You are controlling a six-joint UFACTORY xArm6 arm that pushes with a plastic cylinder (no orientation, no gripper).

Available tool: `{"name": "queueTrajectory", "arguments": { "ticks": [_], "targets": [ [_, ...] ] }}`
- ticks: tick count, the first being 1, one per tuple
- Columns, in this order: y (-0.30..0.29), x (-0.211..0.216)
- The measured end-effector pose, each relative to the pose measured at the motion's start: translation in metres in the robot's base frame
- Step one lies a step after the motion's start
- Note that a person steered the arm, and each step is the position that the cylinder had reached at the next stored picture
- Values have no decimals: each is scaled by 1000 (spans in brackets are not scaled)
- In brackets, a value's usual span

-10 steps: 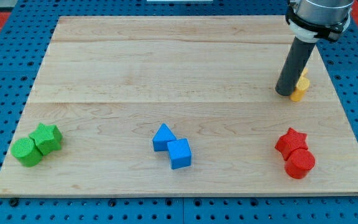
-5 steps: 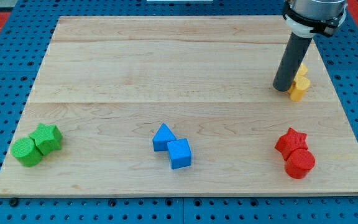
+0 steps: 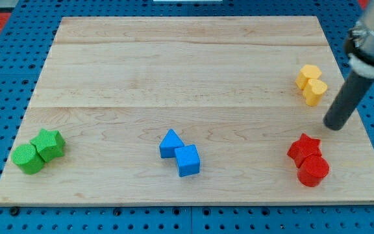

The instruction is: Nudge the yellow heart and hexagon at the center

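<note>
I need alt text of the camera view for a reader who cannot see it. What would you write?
My tip rests on the wooden board at the view's right, just below and right of two touching yellow blocks, apart from them. Along the view's bottom lie paired green blocks at left, blue blocks in the middle, and red blocks at right.

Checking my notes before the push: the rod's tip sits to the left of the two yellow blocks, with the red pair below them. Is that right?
Not quite. The camera view shows my tip to the right of the two yellow blocks and a little below them, not touching. The red pair does lie below the yellow ones.
</note>
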State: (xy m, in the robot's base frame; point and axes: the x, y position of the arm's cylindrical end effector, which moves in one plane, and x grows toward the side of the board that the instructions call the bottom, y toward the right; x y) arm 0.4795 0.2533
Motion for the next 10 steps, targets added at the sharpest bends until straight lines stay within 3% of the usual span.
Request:
{"name": "queueTrajectory", "arguments": {
  "ticks": [2, 3, 4, 5, 6, 7, 8, 10],
  "targets": [
    [-26, -60],
    [-105, -60],
    [-147, -60],
    [-147, -60],
    [-138, -53],
    [-102, -21],
    [-51, -18],
    [54, -93]
  ]
}}
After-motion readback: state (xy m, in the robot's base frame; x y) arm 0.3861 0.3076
